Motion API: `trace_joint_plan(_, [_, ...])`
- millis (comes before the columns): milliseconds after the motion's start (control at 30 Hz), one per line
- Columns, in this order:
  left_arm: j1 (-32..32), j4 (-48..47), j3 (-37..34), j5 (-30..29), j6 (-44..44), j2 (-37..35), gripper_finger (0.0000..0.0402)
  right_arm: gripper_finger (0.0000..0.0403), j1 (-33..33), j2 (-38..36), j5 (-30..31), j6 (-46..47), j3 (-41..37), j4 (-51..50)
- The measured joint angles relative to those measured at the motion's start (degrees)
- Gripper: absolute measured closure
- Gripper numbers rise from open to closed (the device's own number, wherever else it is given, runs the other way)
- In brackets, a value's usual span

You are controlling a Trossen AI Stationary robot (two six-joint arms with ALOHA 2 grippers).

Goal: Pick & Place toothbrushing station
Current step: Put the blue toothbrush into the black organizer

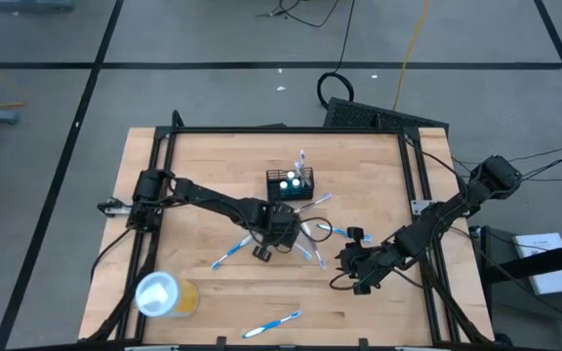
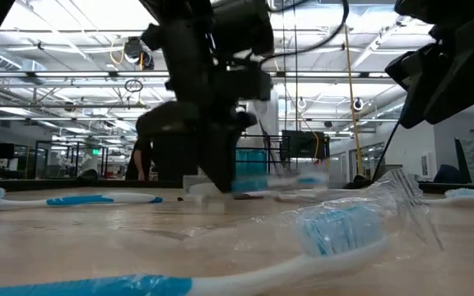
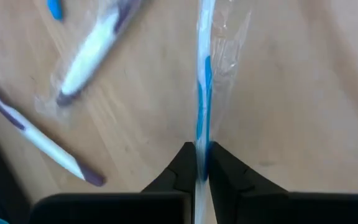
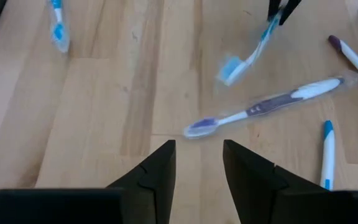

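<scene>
Toothbrushing station [image 1: 290, 184] holds a few items already, left claw [image 1: 260, 251] clamped on a blue toothbrush [image 3: 202, 93], right claw [image 4: 199, 163] open, several brushes left on the table [image 1: 203, 161]

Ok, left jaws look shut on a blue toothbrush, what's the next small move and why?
Probably lift it straight up. The left gripper is shut on the wrapped blue toothbrush low over the table, and the toothbrushing station stands just beyond, so it needs height to clear the rim.
</scene>
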Motion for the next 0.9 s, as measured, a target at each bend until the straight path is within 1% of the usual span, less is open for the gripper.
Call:
trace_joint_plan(233, [-4.2,1.6,0.0,-0.5,-4.5,-4.0,0.0382,0.0275,1.7,0.0,0.1,1.0,0.0,-0.1])
trace_joint_plan(300, [-5.6,3.3,-0.6,-0.6,-6.2,-5.9,0.0382,0.0275,2.1,0.0,0.3,1.0,0.0,-0.1])
trace_joint_plan(400, [-7.3,6.0,-4.3,-1.9,-9.6,-10.0,0.0382,0.0275,2.8,0.0,1.2,1.0,0.0,-0.1])
trace_joint_plan(467, [-8.3,9.7,-9.0,-2.4,-12.6,-13.5,0.0382,0.0275,3.3,0.0,2.0,1.0,0.0,-0.1])
trace_joint_plan(500, [-8.9,12.3,-12.0,-2.8,-14.0,-15.7,0.0382,0.0275,3.4,0.0,2.0,1.0,0.0,-0.1])
trace_joint_plan(567, [-10.3,20.9,-18.8,-4.2,-16.4,-20.4,0.0382,0.0275,3.5,0.0,2.3,0.5,0.0,-0.1])
trace_joint_plan(633, [-11.6,32.5,-25.7,-5.0,-18.8,-24.8,0.0382,0.0275,3.5,0.0,4.4,-0.9,0.0,0.3])
trace_joint_plan(700, [-12.4,44.5,-31.9,-6.4,-20.2,-28.2,0.0382,0.0275,3.5,0.0,7.7,-3.8,0.0,2.0])
trace_joint_plan(800, [-13.2,57.7,-39.2,-11.6,-20.8,-31.2,0.0382,0.0275,2.5,0.0,10.9,-10.4,0.0,9.4])
trace_joint_plan(900, [-13.6,66.2,-44.0,-14.7,-20.9,-31.8,0.0383,0.0275,0.1,0.0,10.8,-18.1,0.0,19.4])
